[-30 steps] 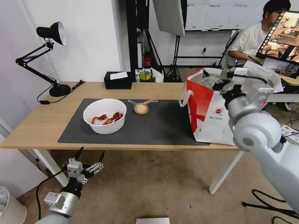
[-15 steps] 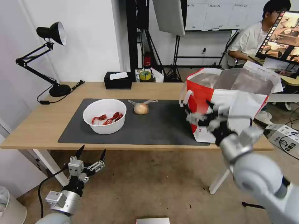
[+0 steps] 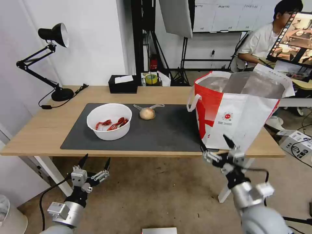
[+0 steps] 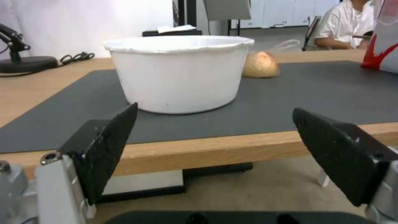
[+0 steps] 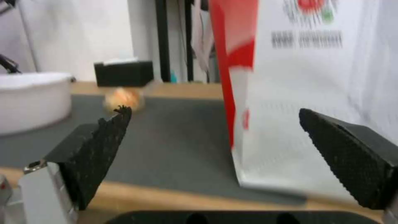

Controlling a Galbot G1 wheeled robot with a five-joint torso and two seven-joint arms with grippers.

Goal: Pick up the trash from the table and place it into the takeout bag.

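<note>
Right gripper (image 3: 217,147) has dropped from the takeout bag (image 3: 239,112) to the desk's front edge, jaws apart, empty. Left gripper (image 3: 95,162) parked low, jaws apart.

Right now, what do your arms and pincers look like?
Both arms are pale grey, rounded segments. Each ends in a pincer, left pincer and right pincer, with two black, pointed, textured fingers on silver-grey metal mounts. A black cable loops beside each wrist.

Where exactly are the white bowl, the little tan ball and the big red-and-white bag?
white bowl (image 3: 109,121), head view, on its front wall.
tan ball (image 3: 147,113), head view, on its middle.
takeout bag (image 3: 239,122), head view, on its white front panel.
</note>
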